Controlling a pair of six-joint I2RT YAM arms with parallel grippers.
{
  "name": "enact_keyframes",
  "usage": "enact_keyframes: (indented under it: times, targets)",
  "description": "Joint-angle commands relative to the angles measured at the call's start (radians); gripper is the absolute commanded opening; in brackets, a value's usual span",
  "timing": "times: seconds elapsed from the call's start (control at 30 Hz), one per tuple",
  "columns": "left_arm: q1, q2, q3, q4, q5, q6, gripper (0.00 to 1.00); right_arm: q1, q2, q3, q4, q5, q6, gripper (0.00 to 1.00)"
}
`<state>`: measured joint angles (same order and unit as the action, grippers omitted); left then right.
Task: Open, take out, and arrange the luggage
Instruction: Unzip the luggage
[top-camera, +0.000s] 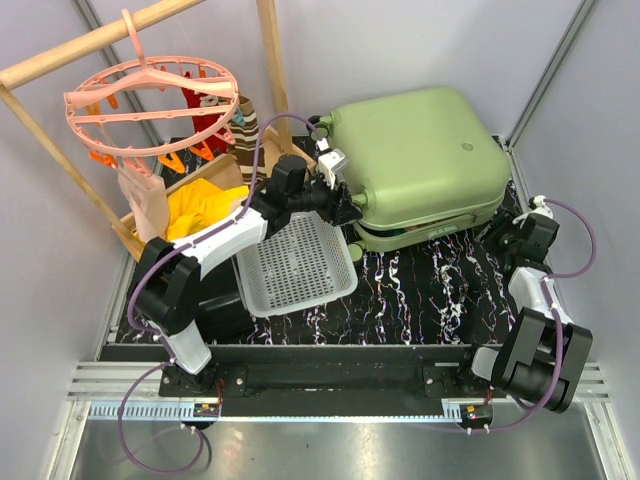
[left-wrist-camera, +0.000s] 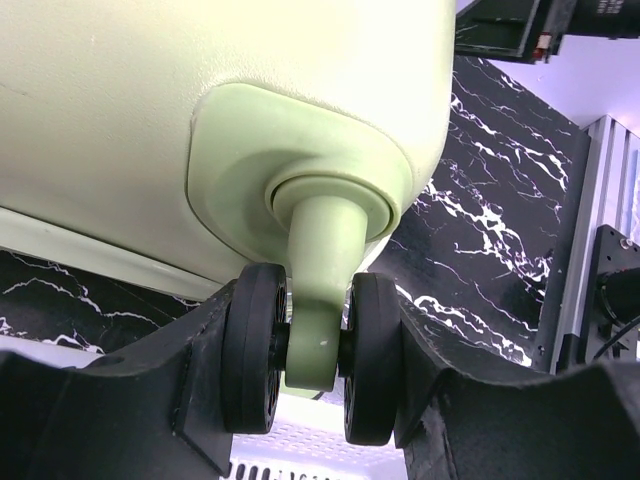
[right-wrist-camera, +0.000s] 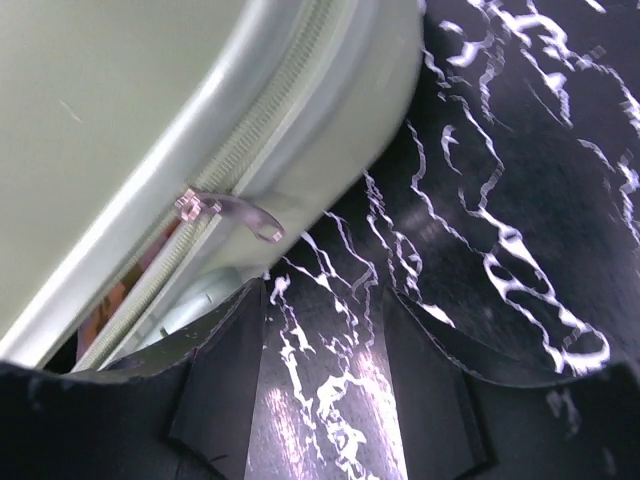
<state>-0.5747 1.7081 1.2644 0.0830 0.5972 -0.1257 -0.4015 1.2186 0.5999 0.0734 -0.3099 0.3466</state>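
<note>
The light-green luggage (top-camera: 420, 160) lies flat at the back right of the table, its front seam slightly parted. My left gripper (top-camera: 345, 210) is at its near-left corner. In the left wrist view my left gripper (left-wrist-camera: 315, 365) is shut on the twin black caster wheel (left-wrist-camera: 258, 345), one finger against each wheel. My right gripper (top-camera: 497, 232) is at the luggage's right front corner. In the right wrist view my right gripper (right-wrist-camera: 325, 370) is open over the marbled mat, with nothing between its fingers. The silver zipper pull (right-wrist-camera: 235, 210) hangs just up and left of it, and the zip (right-wrist-camera: 150, 290) gapes below.
A white perforated basket (top-camera: 296, 265) lies left of the luggage, under my left arm. A pink round clothes hanger (top-camera: 150, 100) hangs on a wooden rack (top-camera: 270, 60) at the back left, above a box with yellow cloth (top-camera: 200, 205). Walls close in on both sides.
</note>
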Motion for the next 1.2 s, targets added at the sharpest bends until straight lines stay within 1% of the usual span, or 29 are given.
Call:
enact_keyframes:
  times: [0.0, 0.07, 0.13, 0.27, 0.33, 0.47, 0.67, 0.73, 0.9, 1.1, 1.17]
  targets:
    - [0.093, -0.12, 0.007, 0.086, -0.237, -0.034, 0.0, 0.009, 0.015, 0.009, 0.164, -0.064, -0.05, 0.58]
    - [0.098, -0.125, 0.006, 0.081, -0.234, -0.034, 0.0, 0.009, 0.03, 0.014, 0.209, -0.093, -0.076, 0.59]
    - [0.101, -0.127, 0.009, 0.08, -0.224, -0.035, 0.0, 0.009, 0.053, 0.041, 0.215, -0.127, -0.101, 0.58]
    - [0.107, -0.139, 0.006, 0.07, -0.214, -0.034, 0.0, 0.009, 0.104, 0.122, 0.122, -0.124, -0.168, 0.57]
    - [0.108, -0.14, 0.01, 0.067, -0.211, -0.031, 0.0, 0.009, 0.13, 0.139, 0.102, -0.156, -0.173, 0.56]
    - [0.113, -0.13, 0.032, 0.035, -0.203, -0.025, 0.0, 0.009, 0.124, 0.083, 0.201, -0.196, -0.161, 0.57]
    - [0.119, -0.127, 0.027, 0.041, -0.197, -0.032, 0.0, 0.009, 0.163, 0.097, 0.222, -0.316, -0.163, 0.55]
    - [0.121, -0.123, 0.032, 0.038, -0.195, -0.032, 0.0, 0.009, 0.165, 0.078, 0.247, -0.327, -0.159, 0.53]
    - [0.125, -0.127, 0.032, 0.038, -0.194, -0.034, 0.0, 0.009, 0.167, 0.061, 0.298, -0.333, -0.166, 0.53]
    - [0.127, -0.127, 0.03, 0.035, -0.192, -0.035, 0.0, 0.013, 0.193, 0.037, 0.397, -0.374, -0.164, 0.45]
    - [0.128, -0.128, 0.03, 0.034, -0.192, -0.035, 0.0, 0.015, 0.2, 0.038, 0.404, -0.371, -0.175, 0.43]
